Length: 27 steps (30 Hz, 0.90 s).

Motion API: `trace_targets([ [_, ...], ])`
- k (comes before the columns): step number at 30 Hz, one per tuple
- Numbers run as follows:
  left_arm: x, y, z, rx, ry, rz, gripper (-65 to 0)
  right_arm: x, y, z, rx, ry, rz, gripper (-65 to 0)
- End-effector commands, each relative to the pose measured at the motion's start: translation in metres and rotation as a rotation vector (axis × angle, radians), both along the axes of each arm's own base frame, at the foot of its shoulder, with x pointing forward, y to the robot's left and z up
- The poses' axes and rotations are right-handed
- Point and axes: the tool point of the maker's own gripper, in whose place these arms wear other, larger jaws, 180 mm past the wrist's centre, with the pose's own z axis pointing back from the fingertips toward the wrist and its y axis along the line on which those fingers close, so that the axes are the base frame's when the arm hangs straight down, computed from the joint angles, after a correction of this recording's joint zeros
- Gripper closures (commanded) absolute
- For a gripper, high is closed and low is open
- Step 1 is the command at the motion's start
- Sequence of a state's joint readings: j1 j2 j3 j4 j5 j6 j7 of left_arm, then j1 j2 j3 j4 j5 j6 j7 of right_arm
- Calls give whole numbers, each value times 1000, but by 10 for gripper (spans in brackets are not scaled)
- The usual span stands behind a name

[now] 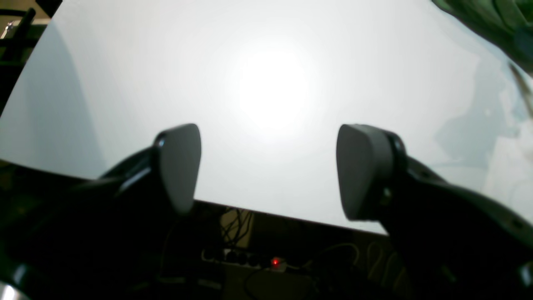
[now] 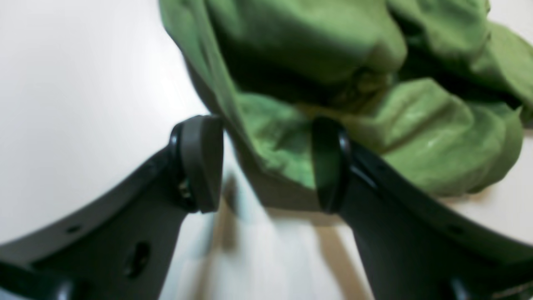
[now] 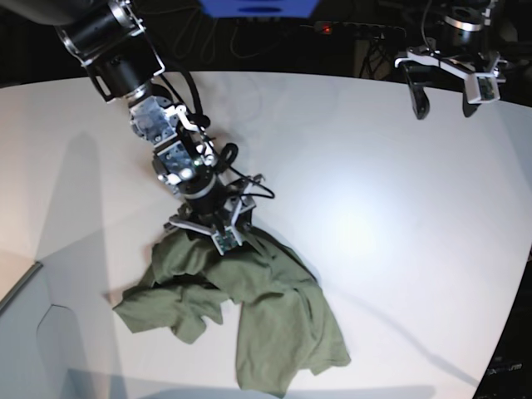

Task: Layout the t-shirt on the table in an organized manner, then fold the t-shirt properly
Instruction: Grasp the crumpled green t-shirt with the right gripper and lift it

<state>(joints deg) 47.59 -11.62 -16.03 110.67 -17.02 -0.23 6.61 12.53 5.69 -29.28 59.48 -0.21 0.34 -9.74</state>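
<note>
- The right claw (image 2: pixel 266 164) is seen spread, its two pads straddling a raised fold of the t-shirt (image 3: pixel 249 320); cloth lies between the pads in the right wrist view, but no pinch is made on it (a gap shows beside the left pad).
- The left claw (image 1: pixel 266 171) is also spread wide and holds nothing; it hangs over bare desk (image 3: pixel 374 191) near the far edge, at about 1 o'clock in the base view, well apart from the garment.
- The t-shirt is found crumpled on the desk at about 6 o'clock in the base view, just below the right claw, which touches or nearly touches its upper edge.
- The step in hand is judged to be a grasp for spreading the shirt out. It would be done well by closing on a single layer at an edge or shoulder, not on a bunched wad, and by lifting only enough to let the folds fall free.
- The left claw would probably be needed at a second corner (so the cloth can be drawn taut between the two).
- The heap's long axis runs roughly from 11 o'clock to 5 o'clock; a lobe, perhaps a sleeve, sticks out towards 8 o'clock. Collar and hem cannot be told apart.
</note>
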Motion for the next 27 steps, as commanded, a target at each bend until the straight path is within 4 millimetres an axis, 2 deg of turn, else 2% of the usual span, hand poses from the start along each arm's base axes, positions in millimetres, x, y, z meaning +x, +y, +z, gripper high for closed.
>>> trace_targets([
  [1,1,1,8,10,-28,-7,-493,15,6,17,20,-57,8,-304],
  [4,2,1,8,9,-30,-7,-493,12,4,9,12,-35,4,-198],
  [7,5,1,10,9,-41,-7,-492,3,7,5,19,-23,7,-4],
  [12,8,1,11,9,-48,-6,-492,-32,19,31,89,-81,34,0],
  [16,12,0,13,7,-60,-8,-492,-71,32,53,166,-107,47,0],
  [21,19,1,12,5,-71,-4,-494,-118,31,60,202,-83,57,0],
  [25,28,2,13,4,-91,-1,-494,-141,24,59,199,-61,65,0],
  [27,31,3,10,4,-92,4,-495,-150,23,66,206,-64,72,0],
])
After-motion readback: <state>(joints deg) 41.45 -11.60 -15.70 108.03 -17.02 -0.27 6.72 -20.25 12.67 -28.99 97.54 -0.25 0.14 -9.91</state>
